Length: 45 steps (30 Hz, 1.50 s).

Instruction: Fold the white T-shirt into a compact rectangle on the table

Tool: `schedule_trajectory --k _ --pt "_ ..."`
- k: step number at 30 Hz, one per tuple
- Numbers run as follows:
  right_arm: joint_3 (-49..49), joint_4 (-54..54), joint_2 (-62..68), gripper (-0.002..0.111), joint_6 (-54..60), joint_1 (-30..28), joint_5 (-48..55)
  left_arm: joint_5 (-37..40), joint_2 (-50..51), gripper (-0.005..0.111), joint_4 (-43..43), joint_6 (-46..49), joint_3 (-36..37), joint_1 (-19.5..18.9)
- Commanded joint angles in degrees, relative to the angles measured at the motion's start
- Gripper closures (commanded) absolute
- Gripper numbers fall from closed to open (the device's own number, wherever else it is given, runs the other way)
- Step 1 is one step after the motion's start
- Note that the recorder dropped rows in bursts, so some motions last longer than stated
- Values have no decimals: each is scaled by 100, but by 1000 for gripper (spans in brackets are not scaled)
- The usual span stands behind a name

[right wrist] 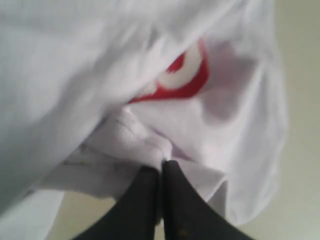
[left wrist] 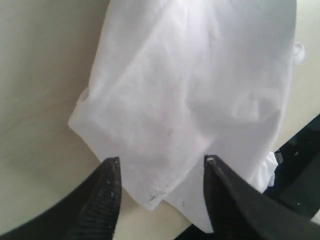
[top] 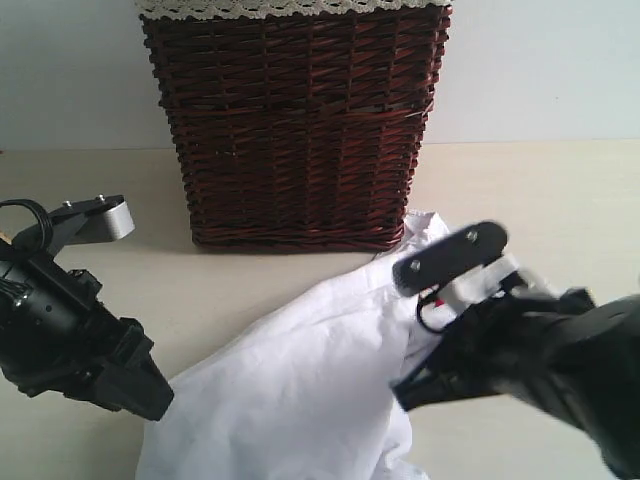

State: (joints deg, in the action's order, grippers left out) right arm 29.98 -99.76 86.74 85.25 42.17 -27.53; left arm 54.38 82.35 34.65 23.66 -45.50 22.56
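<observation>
white cotton spread on the bench, one gripper wide, one pinching

cream bench (top: 106,254) runs under everything, with the pale wall (top: 540,70) behind it. at the far left the left gripper (left wrist: 162,160) points down at the near left edge of the white t-shirt (top: 290,380). its jaws stand spread apart, and in the left wrist view a hemmed corner of the cloth lies in the gap between the two dark tips. whether the tips touch the fabric cannot be told.

the shirt lies rumpled across the middle of the bench in front of the wicker basket (top: 295,130), running from the near left up to the basket's right front corner. the dark red-brown basket stands upright at the back, with a lace liner (top: 290,8) along its rim.

on the right, the right gripper (right wrist: 161,167) is clamped tight on a bunched fold of the shirt, jaws pressed together with the cloth puckered at their tips. just beyond the pinch, some red lettering (right wrist: 185,75) with a white inner stroke peeks out from under an overlapping layer of white fabric.
</observation>
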Motion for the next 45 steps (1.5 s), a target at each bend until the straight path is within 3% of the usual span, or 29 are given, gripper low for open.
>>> schedule_trajectory --k 1,9,18,30,38,45 --pt "-27 -19 -1620 108 648 -18 -691 345 -45 57 467 390 3 40" --pt "137 -19 -3472 108 1271 -18 -800 1317 -45 57 2558 2163 3 40" --pt "694 -19 -3858 108 1813 -18 -985 1558 -45 57 3642 3138 3 40" --pt "697 -19 -3443 108 1800 -18 -938 1558 -35 57 4006 3601 3 338" --pt "708 -19 -3478 108 1800 -18 4 1420 44 57 4507 3627 3 424" --pt "1121 -19 -3478 108 2092 -18 815 418 458 57 4751 3858 3 1001"
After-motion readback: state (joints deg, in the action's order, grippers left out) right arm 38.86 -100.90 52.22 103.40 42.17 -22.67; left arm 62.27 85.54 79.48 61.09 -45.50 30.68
